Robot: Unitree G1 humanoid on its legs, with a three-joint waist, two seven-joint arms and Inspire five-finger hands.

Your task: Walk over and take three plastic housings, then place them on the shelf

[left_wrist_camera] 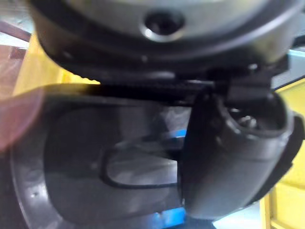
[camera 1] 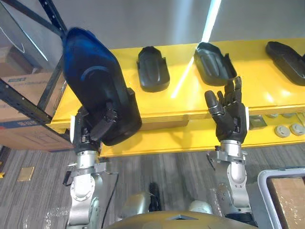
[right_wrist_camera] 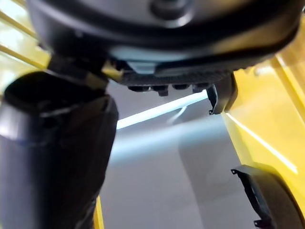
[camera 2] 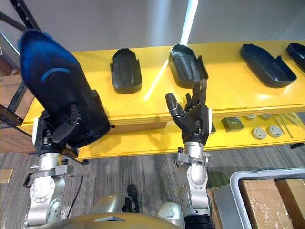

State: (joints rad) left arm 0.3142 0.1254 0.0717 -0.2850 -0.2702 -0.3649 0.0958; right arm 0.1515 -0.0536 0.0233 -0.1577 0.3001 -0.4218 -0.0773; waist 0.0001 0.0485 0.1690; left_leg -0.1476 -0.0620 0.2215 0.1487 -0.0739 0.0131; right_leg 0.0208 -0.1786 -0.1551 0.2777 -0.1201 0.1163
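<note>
Left eye view, surface and room: a long yellow table runs across the frame, with a lower yellow ledge along its near edge. The floor in front of it is grey and wood-grained. A dark metal rack stands at the robot's left, holding cardboard boxes. At the lower right a grey bin holds more boxes. Small round discs and a square plate lie on the ledge, right of the right hand.

Housings: four black plastic shells lie apart on the tabletop: a first housing, a second housing, a third housing and a fourth housing.

Left hand: raised at the table's left end, thumb and fingers curled round the lower end of the held housing. This is a large dark shell with a blue sheen. It stands nearly upright, clear of the tabletop, with its top leaning toward the rack. Left wrist view shows the thumb lying across the shell.

Right hand: upright, fingers straight and spread, holding nothing. It hangs at the table's near edge, with its fingertips overlapping the near end of the second housing in the eye views. Whether they touch it cannot be told.
</note>
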